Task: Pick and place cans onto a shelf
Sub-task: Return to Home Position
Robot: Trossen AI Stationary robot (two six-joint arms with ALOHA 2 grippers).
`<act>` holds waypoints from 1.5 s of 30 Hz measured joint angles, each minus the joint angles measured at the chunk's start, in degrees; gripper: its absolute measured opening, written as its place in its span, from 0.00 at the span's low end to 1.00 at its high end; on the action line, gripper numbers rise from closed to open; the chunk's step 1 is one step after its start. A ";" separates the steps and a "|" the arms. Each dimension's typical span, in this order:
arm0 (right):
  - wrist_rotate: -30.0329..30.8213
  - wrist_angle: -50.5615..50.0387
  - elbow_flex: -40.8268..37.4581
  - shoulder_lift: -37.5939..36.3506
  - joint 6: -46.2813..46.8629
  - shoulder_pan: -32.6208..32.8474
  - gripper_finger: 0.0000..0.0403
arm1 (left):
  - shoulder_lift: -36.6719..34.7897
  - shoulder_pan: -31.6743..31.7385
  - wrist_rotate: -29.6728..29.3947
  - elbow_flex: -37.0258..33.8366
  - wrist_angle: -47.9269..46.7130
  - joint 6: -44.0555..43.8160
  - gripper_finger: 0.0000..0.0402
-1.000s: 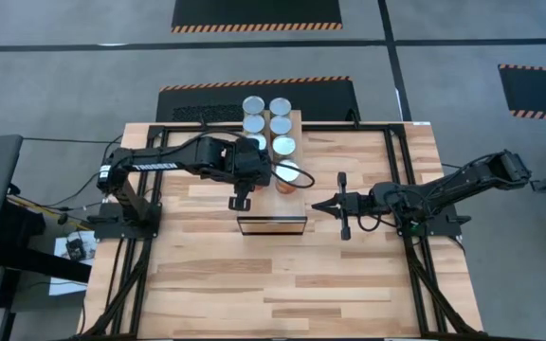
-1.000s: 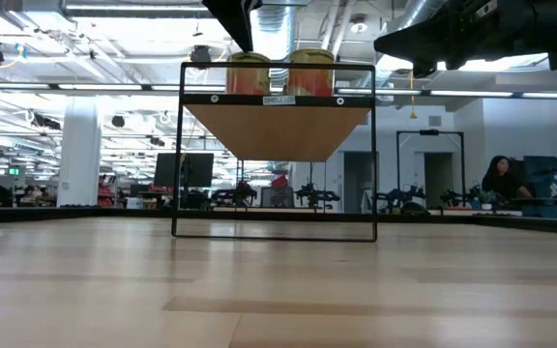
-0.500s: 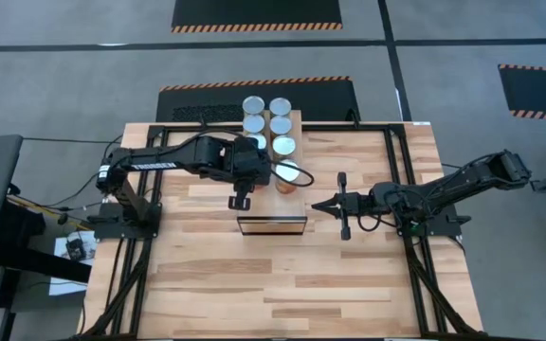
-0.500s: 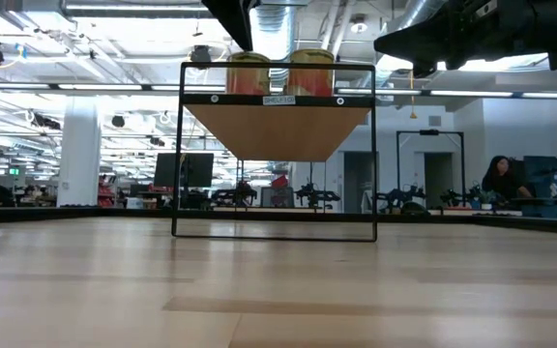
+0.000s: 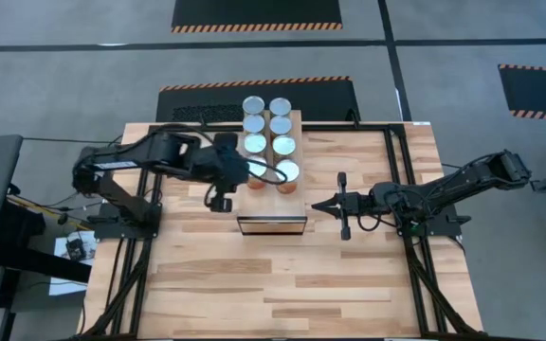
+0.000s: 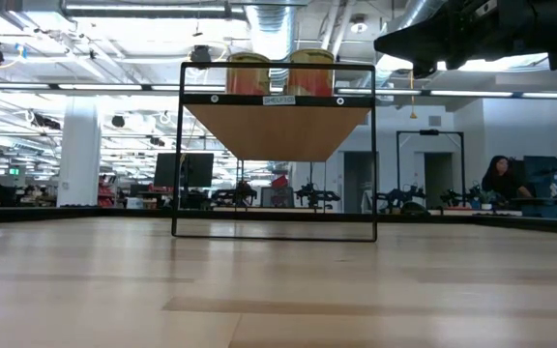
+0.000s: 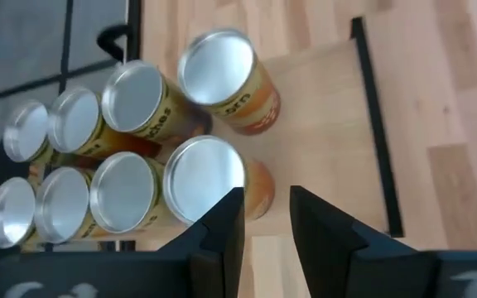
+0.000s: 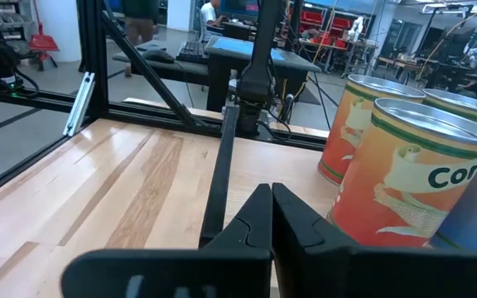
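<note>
Pale planks of the table [image 6: 278, 290] fill the foreground. At its middle stands the shelf [image 6: 277, 130], with eight cans [image 5: 268, 137] on its far end. The left gripper [image 5: 218, 203] hovers beside it, fingers slightly apart; the right gripper [image 5: 318, 206] is pinched together. Behind lies a workshop, with a person [image 6: 499, 179].

The left gripper [image 5: 218, 203] has pulled back from the shelf [image 5: 273, 204] toward its own base, and its arm no longer covers one can [image 5: 260, 170].
</note>
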 joint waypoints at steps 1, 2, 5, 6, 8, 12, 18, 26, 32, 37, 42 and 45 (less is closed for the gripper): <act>0.01 0.00 0.00 0.00 0.07 0.00 0.04 | -1.16 -0.22 0.44 -1.28 1.10 0.11 0.22; 0.00 -0.02 0.00 0.00 0.32 0.00 0.04 | -2.40 -0.32 1.16 -2.92 2.38 0.42 0.22; -0.01 -0.29 0.00 -0.02 0.47 0.00 0.04 | -7.07 -0.33 4.26 -10.44 7.16 2.43 0.22; 0.01 -0.73 0.00 -0.02 0.47 0.00 0.04 | -8.95 -0.23 5.09 -13.69 9.32 2.75 0.21; 0.01 -1.52 0.00 0.00 0.47 0.00 0.03 | -13.17 0.08 6.55 -20.63 14.18 2.95 0.20; 0.30 -2.11 0.00 -0.01 0.66 -0.17 0.03 | -22.39 0.34 8.95 -35.38 24.26 2.48 0.16; 1.25 -1.97 0.00 0.00 1.45 -0.17 0.03 | -36.44 0.34 8.97 -55.42 39.95 0.63 0.11; 1.34 -1.99 0.00 0.00 1.01 -1.35 0.03 | -51.90 0.36 8.93 -72.63 56.08 -2.10 0.06; 1.34 -1.95 0.00 -0.22 0.24 -2.85 0.03 | -59.02 0.36 8.98 -82.78 67.42 -2.26 0.02; 1.34 -1.99 0.00 -0.22 -0.96 -4.16 0.03 | -62.13 0.38 8.97 -89.69 73.54 -3.16 0.00; 1.34 -3.60 -0.03 -1.43 -1.42 -6.15 0.03 | -66.55 0.39 8.86 -95.21 75.31 -4.75 0.00; 1.32 -7.33 -0.04 -4.86 -1.55 -7.50 0.03 | -70.90 0.83 8.73 -97.37 75.17 -4.83 0.00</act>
